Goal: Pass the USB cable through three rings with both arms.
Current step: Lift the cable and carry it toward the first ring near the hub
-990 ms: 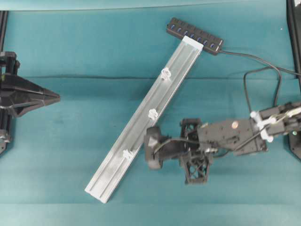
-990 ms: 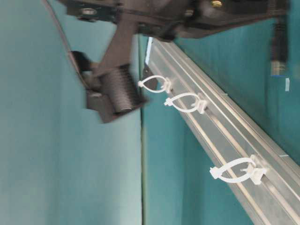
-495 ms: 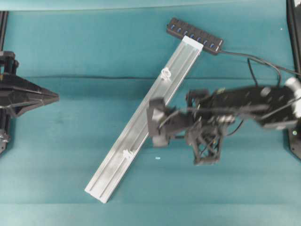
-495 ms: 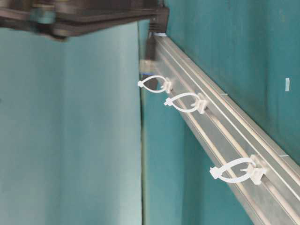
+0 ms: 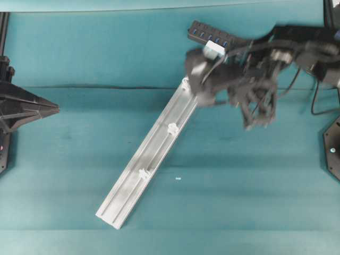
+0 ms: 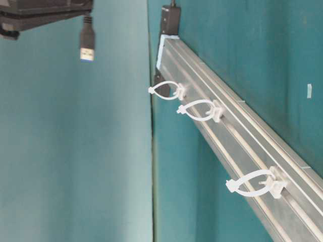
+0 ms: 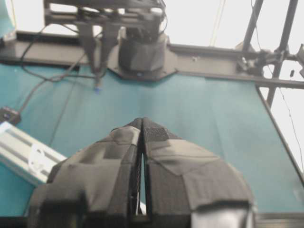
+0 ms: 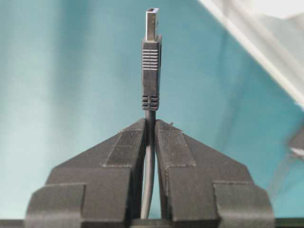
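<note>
The USB cable's plug (image 8: 151, 66) sticks straight out past my right gripper (image 8: 150, 122), which is shut on the thin cord just behind it. In the table-level view the plug (image 6: 87, 48) hangs in the air, left of the rail's far end. Overhead, the right arm (image 5: 249, 79) is blurred beside the black hub (image 5: 210, 36). Three white rings (image 5: 185, 82) (image 5: 172, 128) (image 5: 143, 173) sit along the silver rail (image 5: 154, 154), with no cord through them. My left gripper (image 7: 142, 121) is shut and holds nothing, at the far left (image 5: 50, 109).
The rail runs diagonally from the hub down to the lower left. Loose black cord (image 5: 313, 101) loops near the right edge. The right arm's base (image 5: 333, 151) stands at the right edge. Teal cloth covers the table (image 5: 239, 202).
My right arm has swung from beside the middle of the rail up to the hub end, carrying the plug. The left gripper has drawn back slightly to the left.
</note>
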